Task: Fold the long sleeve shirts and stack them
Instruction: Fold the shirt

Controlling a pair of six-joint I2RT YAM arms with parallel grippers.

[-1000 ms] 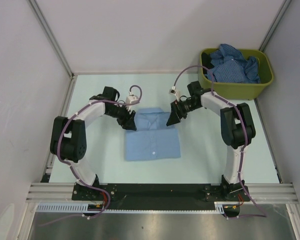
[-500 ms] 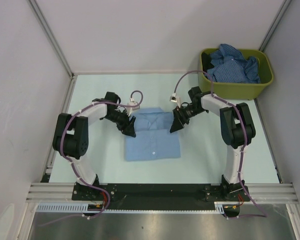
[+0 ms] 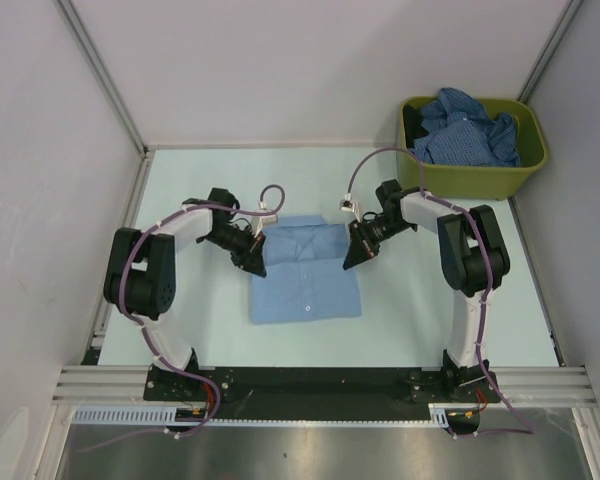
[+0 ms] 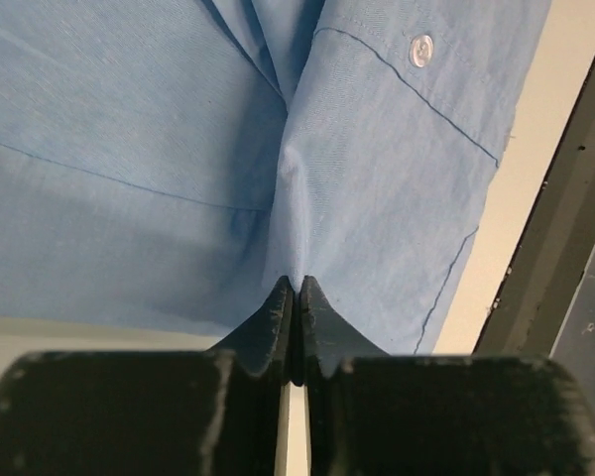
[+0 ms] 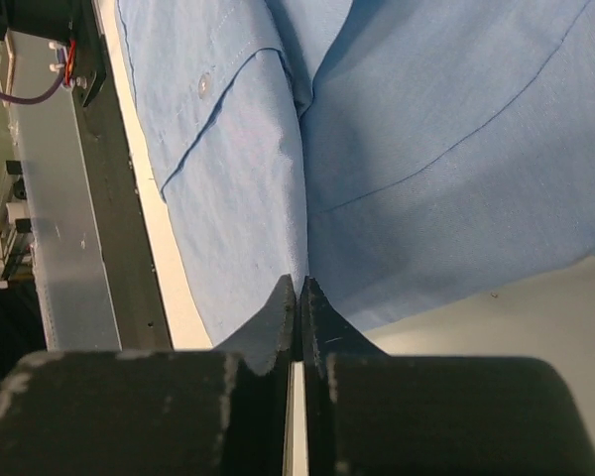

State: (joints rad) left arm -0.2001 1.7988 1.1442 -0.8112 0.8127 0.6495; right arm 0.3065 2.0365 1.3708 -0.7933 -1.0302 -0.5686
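Light blue shirt [image 3: 305,270] lies folded in a rectangle between the two claws, with its collar on the far side. Compared with one second ago, both claws have come a little nearer from the collar corners. The left gripper [image 3: 256,263] is now at the left edge of the shirt, and the right gripper [image 3: 354,260] at its right edge. In each wrist view the fingers are pressed together on a small pinch of cloth, and a crease runs out from the tips. I judge that a further fold, or a lift for stacking, is beginning. There is one shirt on the table [image 3: 410,310] and one olive-green bin [image 3: 472,181] far beyond the right claw. In it is a heap of darker blue shirts [image 3: 465,130], whose number I cannot tell.
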